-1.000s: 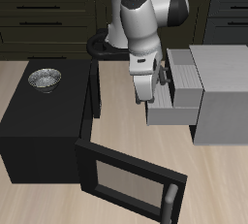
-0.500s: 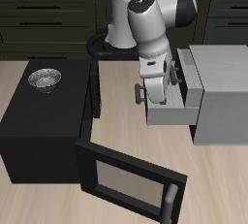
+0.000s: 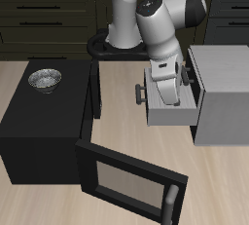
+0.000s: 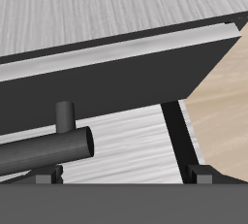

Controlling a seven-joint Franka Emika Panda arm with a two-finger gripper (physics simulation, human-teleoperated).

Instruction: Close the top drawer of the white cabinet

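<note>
The white cabinet (image 3: 222, 93) stands on the table beside the black box. Its top drawer (image 3: 173, 112) is almost shut; the bottom drawer is pulled out toward the black box, with its small grey bar handle (image 3: 139, 94) on the front panel. My gripper (image 3: 161, 94) hangs over the open drawer, just in front of the top drawer's front panel, and holds nothing. In the wrist view the handle (image 4: 48, 148) is a dark bar close before the top drawer's dark front panel (image 4: 131, 136). My gripper (image 4: 121, 177) shows two fingertips (image 4: 199, 174) set wide apart.
A black box unit (image 3: 39, 122) stands near the drawer's front. Its windowed door (image 3: 126, 180) hangs open toward the table's front edge. A metal bowl (image 3: 45, 79) sits on top of it. Dark cabinets (image 3: 49, 15) line the back.
My gripper has moved from in front of the drawer's front panel toward the cabinet, over the open drawer. The handle now shows. The top drawer has been pushed in and is almost shut.
</note>
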